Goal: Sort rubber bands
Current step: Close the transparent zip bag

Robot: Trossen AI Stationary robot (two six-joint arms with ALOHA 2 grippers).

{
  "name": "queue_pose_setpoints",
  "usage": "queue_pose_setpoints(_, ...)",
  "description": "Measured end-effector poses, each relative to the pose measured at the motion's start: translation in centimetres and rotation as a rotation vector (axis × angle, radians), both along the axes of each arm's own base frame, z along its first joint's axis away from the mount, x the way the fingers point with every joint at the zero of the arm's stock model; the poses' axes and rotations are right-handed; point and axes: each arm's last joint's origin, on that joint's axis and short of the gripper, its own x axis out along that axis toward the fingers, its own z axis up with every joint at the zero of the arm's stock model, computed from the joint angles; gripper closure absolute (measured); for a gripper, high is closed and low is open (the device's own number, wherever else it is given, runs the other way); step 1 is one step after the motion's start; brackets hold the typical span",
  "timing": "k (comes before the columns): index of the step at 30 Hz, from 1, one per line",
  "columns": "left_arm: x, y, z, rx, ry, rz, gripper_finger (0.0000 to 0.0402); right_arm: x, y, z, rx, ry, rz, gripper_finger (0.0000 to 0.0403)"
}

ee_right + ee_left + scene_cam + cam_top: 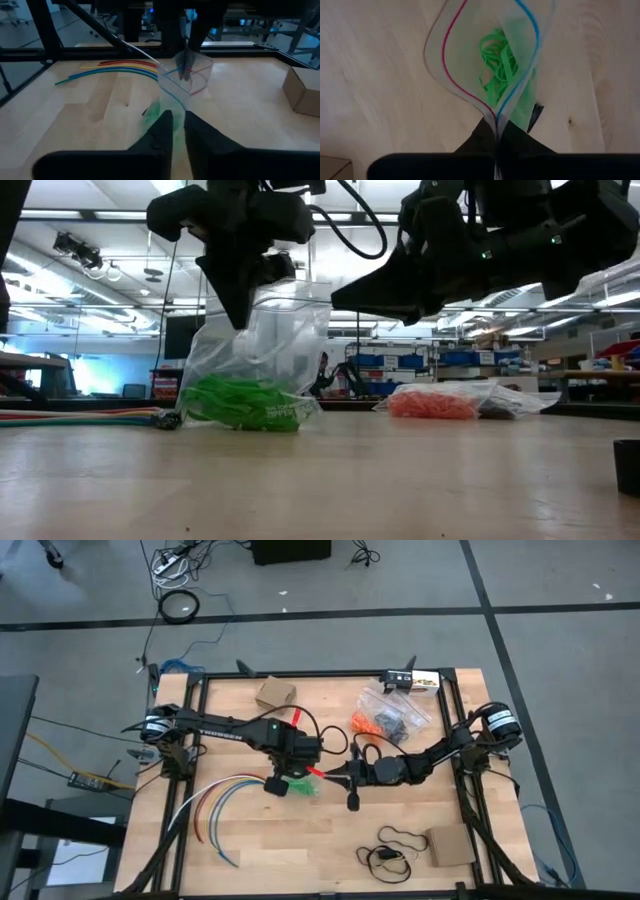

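A clear zip bag [262, 360] with a red and a blue zip track stands near the table's middle. Green rubber bands [496, 62] lie in its bottom, which rests on the table [330, 480]. My left gripper [496, 131] hangs above the bag, pointing down and shut on its mouth. My right gripper [178, 127] lies level at the bag's right, fingers a little apart, with the bag's near rim [175, 97] just in front of its tips. Orange rubber bands [365, 725] and dark ones [392, 726] lie in clear bags at the far right. My left gripper pinches the bag's mouth at the end where the red and blue tracks meet [495, 116], between its two fingers, from above. The mouth gapes open beyond the fingers. The bag hangs upright below them, its bottom [250, 420] on the table. My right gripper: I cannot tell whether its fingertips touch the bag.
Long coloured cables [222, 802] curve at the near left. One cardboard box [275, 695] sits at the far left, another [450, 846] at the near right beside a black cord loop [395, 848]. A small black block [353, 802] stands at the near right.
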Motion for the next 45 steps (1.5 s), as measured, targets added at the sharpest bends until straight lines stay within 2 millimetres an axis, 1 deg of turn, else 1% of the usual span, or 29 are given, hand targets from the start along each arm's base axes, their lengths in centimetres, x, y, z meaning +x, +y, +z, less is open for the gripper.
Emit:
queue_pose_setpoints(4,-0.1,0.0,0.0,0.007,0.006,0.001,0.04,0.5,-0.3,0.3,0.018,0.007,0.016,0.0315)
queue_pose_setpoints(8,-0.4,0.1,-0.1,0.028,0.039,0.007,0.04,0.5,-0.3,0.0,0.01,0.048,0.004,0.0278)
queue_pose_setpoints(12,-0.6,0.1,-0.1,0.029,0.055,0.006,0.04,0.4,-0.4,-0.3,-0.016,0.075,-0.081,0.0254)
queue_pose_setpoints(15,-0.6,0.1,-0.1,0.029,0.058,0.007,0.0401,0.4,-0.5,-0.3,-0.02,0.072,-0.099,0.0244)
queue_pose_setpoints(22,-0.6,0.1,-0.1,0.029,0.058,0.007,0.0401,0.4,-0.5,-0.2,-0.026,0.066,-0.13,0.0241)
queue_pose_setpoints(26,-0.5,0.1,0.0,0.028,0.051,0.007,0.0401,0.6,-0.6,0.0,-0.001,0.046,-0.061,0.0241)
queue_pose_setpoints(31,-0.4,0.1,0.0,0.026,0.042,0.008,0.0401,0.7,-1.1,0.0,0.01,0.045,-0.056,0.0243)
queue_pose_setpoints(35,-0.4,0.1,0.0,0.024,0.042,0.008,0.0401,0.9,-1.5,0.1,0.013,0.039,-0.044,0.0253)
queue_pose_setpoints(40,-0.3,0.0,0.0,0.022,0.035,0.007,0.0401,2.4,-1.4,-0.2,0.012,0.042,-0.003,0.0272)
queue_pose_setpoints(45,-0.3,0.0,0.0,0.018,0.033,0.01,0.0401,3.9,-1.1,-1.2,0.0,0.061,0.011,0.0283)
